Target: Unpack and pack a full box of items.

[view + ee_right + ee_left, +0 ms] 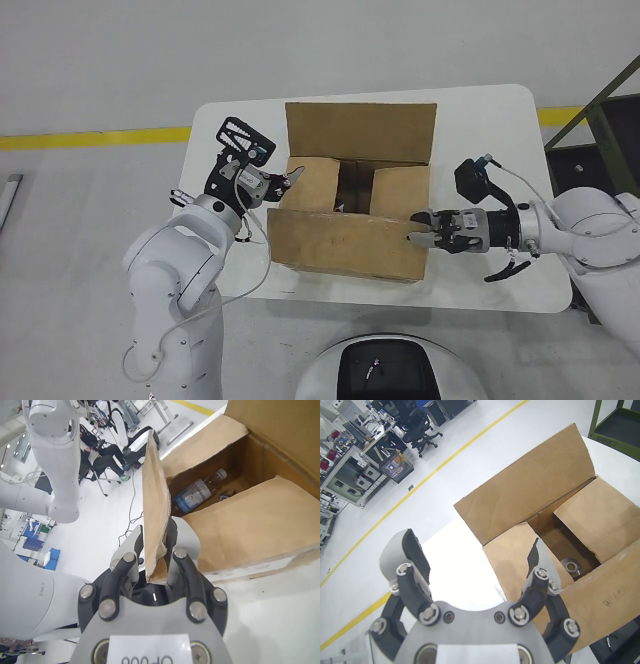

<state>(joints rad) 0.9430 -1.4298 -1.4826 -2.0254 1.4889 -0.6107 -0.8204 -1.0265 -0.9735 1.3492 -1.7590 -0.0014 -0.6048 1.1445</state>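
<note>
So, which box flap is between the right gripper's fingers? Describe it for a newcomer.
On the white table stands an open cardboard box. Take its long flap on the robot's side. Unlike the far long flap and the two short flaps folded inward, its end is between the right gripper's part-open fingers.

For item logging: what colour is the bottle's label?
The label is white with a blue band; the right wrist view shows it best.

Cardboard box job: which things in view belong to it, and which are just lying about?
Job:
- cardboard box
- its near flap, between the right gripper's fingers
- bottle and round metal part inside
- open left gripper by the box

Lying about:
- green rack
- yellow floor line
- office chairs
</note>
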